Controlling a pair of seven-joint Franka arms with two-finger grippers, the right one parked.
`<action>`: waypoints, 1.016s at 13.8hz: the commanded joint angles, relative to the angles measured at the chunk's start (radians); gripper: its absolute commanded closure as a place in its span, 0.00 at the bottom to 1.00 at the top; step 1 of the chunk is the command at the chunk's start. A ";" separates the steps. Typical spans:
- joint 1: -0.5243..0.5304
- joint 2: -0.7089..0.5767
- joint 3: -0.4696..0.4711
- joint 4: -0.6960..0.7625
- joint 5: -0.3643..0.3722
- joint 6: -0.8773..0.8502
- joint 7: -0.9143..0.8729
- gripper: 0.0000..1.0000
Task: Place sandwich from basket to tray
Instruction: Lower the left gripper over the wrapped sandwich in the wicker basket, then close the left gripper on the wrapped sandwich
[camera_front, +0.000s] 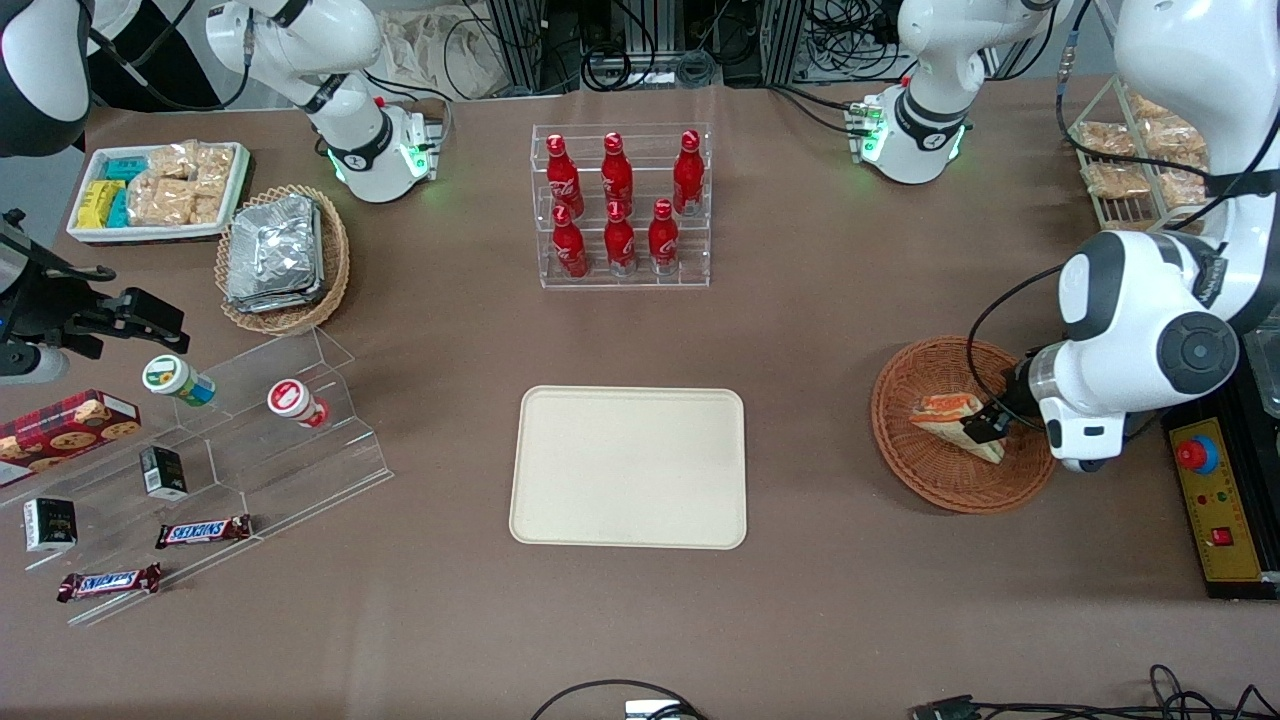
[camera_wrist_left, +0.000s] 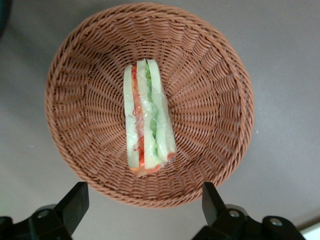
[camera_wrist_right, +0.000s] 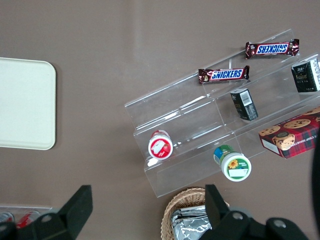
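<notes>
The clear-wrapped triangular sandwich (camera_wrist_left: 146, 118) lies in the middle of the round reddish-brown wicker basket (camera_wrist_left: 220, 90), under the left gripper (camera_wrist_left: 145, 200) with fingers spread wide, the flat cream rectangular tray (camera_front: 628, 466) at the basket's nine o'clock.

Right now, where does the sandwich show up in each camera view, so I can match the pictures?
Front view: the sandwich lies in the basket, toward the working arm's end of the table, with the gripper open just above it.
Left wrist view: the sandwich stands on edge in the middle of the basket, between the open fingers.
Right wrist view: not in it.
Shared landmark: the basket.
</notes>
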 joint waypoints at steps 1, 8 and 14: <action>0.005 0.006 0.001 -0.073 -0.010 0.109 -0.035 0.00; 0.015 0.037 0.011 -0.194 -0.004 0.300 -0.037 0.00; 0.026 0.106 0.017 -0.177 0.007 0.389 -0.030 0.31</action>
